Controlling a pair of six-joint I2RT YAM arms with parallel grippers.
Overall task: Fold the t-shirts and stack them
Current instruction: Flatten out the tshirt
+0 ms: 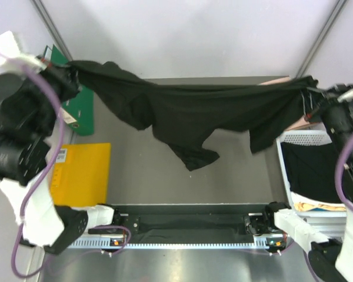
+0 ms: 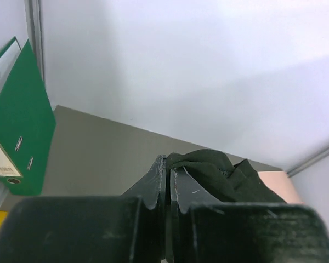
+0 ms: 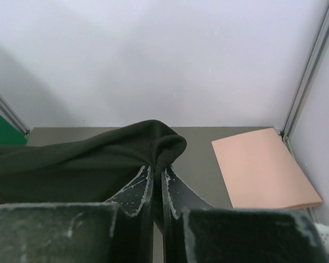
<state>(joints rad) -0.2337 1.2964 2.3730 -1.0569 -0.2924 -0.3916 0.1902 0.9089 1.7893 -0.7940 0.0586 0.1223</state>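
Note:
A black t-shirt (image 1: 188, 111) hangs stretched in the air between my two grippers, its lower part drooping toward the grey table (image 1: 129, 176). My left gripper (image 1: 70, 69) is shut on the shirt's left edge, high at the far left; the cloth bunches at its tips in the left wrist view (image 2: 208, 167). My right gripper (image 1: 313, 88) is shut on the shirt's right edge at the far right; a fold sits above its tips in the right wrist view (image 3: 153, 142). More dark clothing (image 1: 309, 167) lies in a white basket (image 1: 303, 138) at the right.
A green binder (image 1: 82, 111) and a yellow folder (image 1: 82, 173) lie at the table's left side. A pink sheet (image 3: 260, 170) lies at the far right corner. A black rail (image 1: 188, 226) runs along the near edge between the arm bases.

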